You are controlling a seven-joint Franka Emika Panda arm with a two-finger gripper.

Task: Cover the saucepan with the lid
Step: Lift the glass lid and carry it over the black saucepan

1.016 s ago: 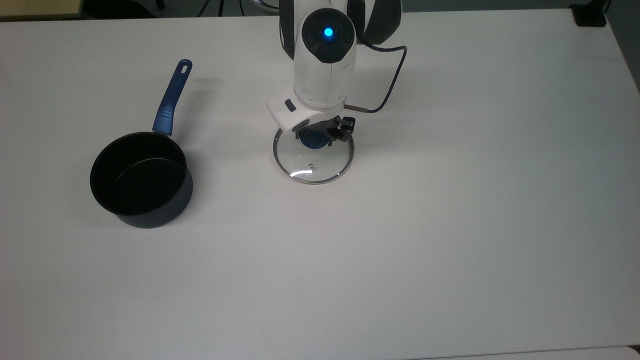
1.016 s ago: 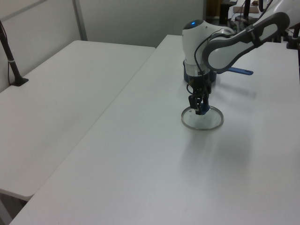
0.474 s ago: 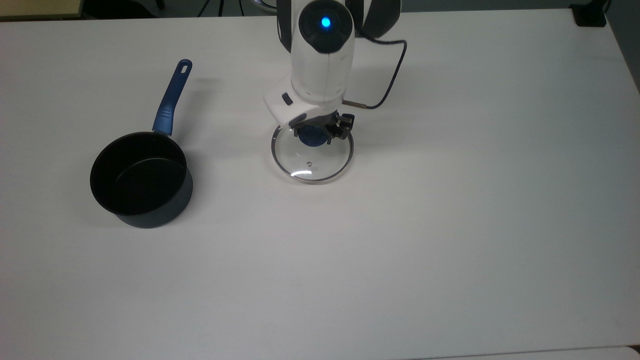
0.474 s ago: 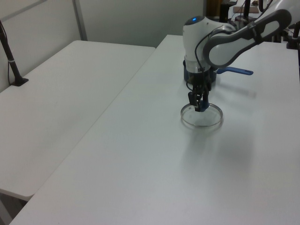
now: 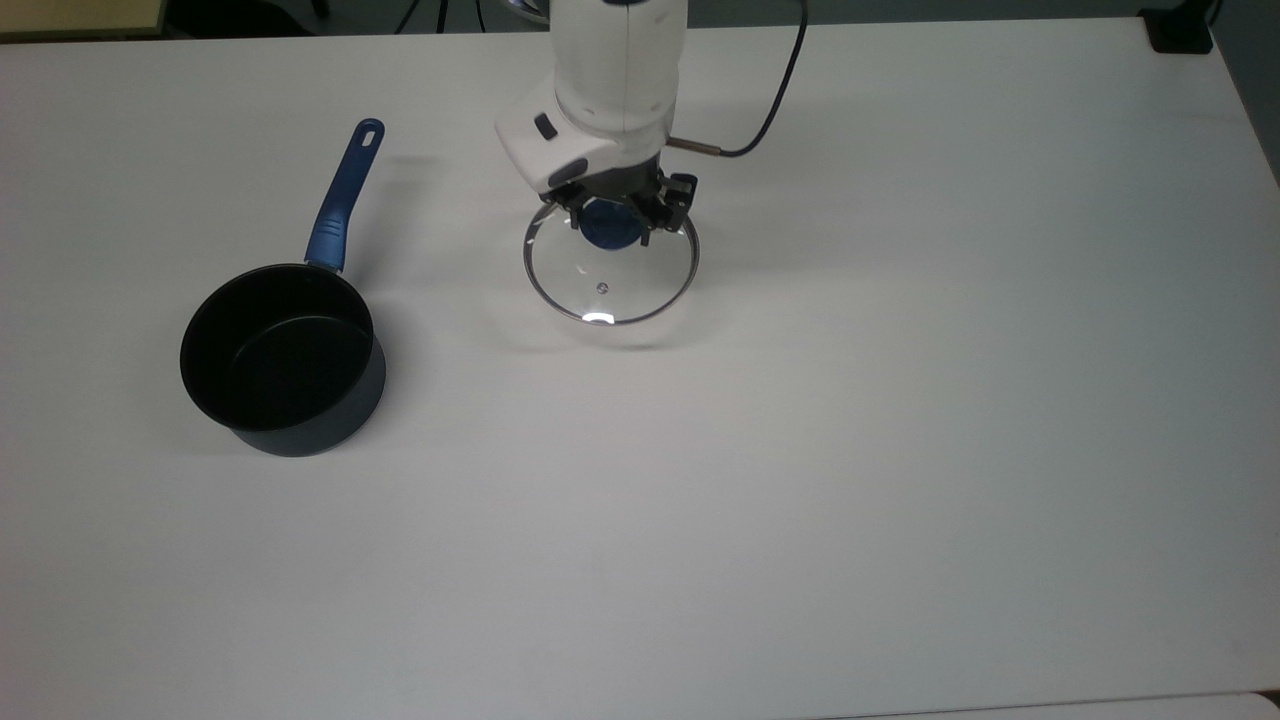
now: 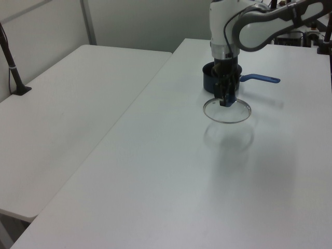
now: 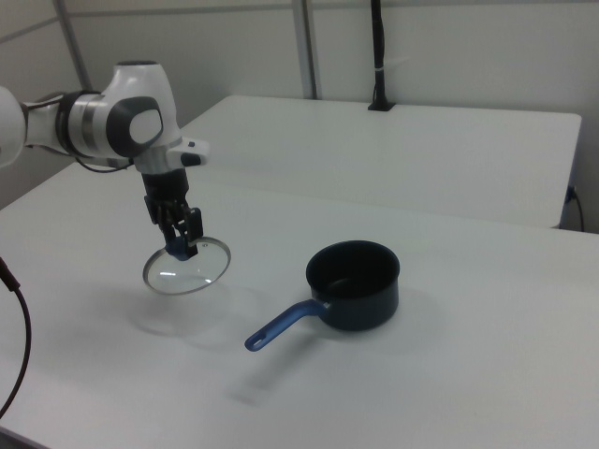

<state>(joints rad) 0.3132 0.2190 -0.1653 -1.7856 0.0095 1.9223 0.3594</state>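
While clamped by its blue knob in the gripper (image 5: 612, 222), the lid (image 5: 610, 275) is held above the table (image 5: 900, 450). The saucepan (image 5: 283, 358) is seen apart, at the top view's left.

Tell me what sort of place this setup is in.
Probably a robotics lab or office workroom, not a kitchen. Plain white tables stand pushed together with partition panels behind them, and a robot arm holds a lid near a lone saucepan, with no stove around.
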